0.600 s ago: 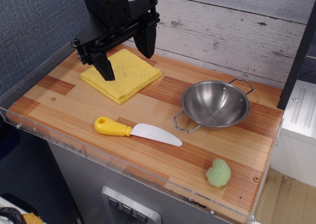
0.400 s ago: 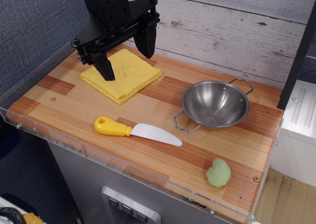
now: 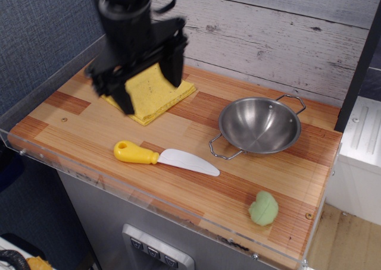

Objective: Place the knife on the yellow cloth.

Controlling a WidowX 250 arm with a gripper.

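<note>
The knife (image 3: 165,157) lies flat near the front of the wooden table, yellow handle to the left, white blade pointing right. The yellow cloth (image 3: 151,94) lies folded at the back left, partly hidden by the arm. My gripper (image 3: 150,89) is black, blurred by motion, and hangs open above the cloth's front part, with one finger (image 3: 124,98) at the left and the other at the right. It holds nothing and is well above and behind the knife.
A steel bowl (image 3: 260,126) with two wire handles stands at the right. A small green fuzzy ball (image 3: 264,208) lies at the front right. A clear plastic rim (image 3: 149,200) runs along the table's front edge. A white plank wall stands behind.
My gripper has moved a little forward and down over the cloth, and now looks blurred. The knife, bowl and ball have not moved.
</note>
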